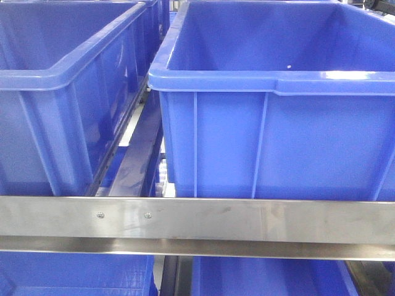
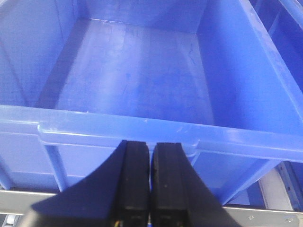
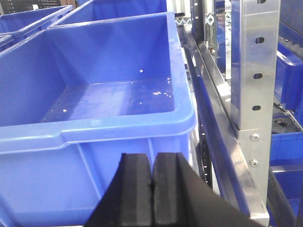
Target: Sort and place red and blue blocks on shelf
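The red and blue blocks are not in any view. The shelf shows as a flat metal front rail [image 1: 203,221] with small screws, and as a grey upright post [image 3: 253,71] in the right wrist view. My left gripper [image 2: 151,156] is shut and empty, just in front of the near rim of a large blue crate [image 2: 142,127]. My right gripper [image 3: 152,165] is shut and empty, in front of the near wall of another blue crate [image 3: 94,132]. Neither gripper shows in the front view.
Two large empty blue crates [image 1: 55,80] [image 1: 278,92] stand side by side on the shelf, white rollers [image 1: 162,182] in the gap between them. More blue crates [image 1: 271,277] sit on the level below. The right crate floor holds a few white specks [image 3: 161,93].
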### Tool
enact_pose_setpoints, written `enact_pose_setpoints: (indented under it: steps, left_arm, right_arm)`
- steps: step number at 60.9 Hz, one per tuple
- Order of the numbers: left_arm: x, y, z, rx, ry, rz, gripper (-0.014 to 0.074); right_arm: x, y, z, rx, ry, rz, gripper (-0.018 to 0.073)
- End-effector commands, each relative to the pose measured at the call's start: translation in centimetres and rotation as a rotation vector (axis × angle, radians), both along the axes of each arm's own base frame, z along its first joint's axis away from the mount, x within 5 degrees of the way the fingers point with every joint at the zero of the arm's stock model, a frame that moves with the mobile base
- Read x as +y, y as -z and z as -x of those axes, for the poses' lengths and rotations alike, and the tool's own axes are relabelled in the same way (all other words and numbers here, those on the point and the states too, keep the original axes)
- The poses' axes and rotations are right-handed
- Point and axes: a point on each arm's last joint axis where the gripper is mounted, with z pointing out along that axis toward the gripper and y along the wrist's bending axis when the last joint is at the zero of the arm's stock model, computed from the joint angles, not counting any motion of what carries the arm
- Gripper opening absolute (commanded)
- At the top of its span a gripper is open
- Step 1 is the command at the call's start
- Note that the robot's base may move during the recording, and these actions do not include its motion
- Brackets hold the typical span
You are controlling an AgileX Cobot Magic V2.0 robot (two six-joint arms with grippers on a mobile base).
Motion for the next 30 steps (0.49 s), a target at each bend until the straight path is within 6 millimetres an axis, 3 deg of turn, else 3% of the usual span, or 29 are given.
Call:
enact_pose_setpoints:
  steps: [1, 19, 30]
  left_arm:
    - [-0.2, -1.7, -0.2, -0.109, 0.019, 0.022, 0.0122]
    - [0.2, -3.1, 2.2, -0.239, 0.013, 0.037, 0.0122]
    - [0.7, -1.5, 4.2, -0.315, -0.008, 0.06, 0.0122]
  right_arm:
    - [-0.1, -1.7, 0.4, -0.137, 0.012, 0.004, 0.0048]
    - [-0.1, -1.7, 0.4, -0.137, 0.012, 0.004, 0.0048]
    - [-0.1, -1.7, 0.4, -0.137, 0.012, 0.004, 0.0048]
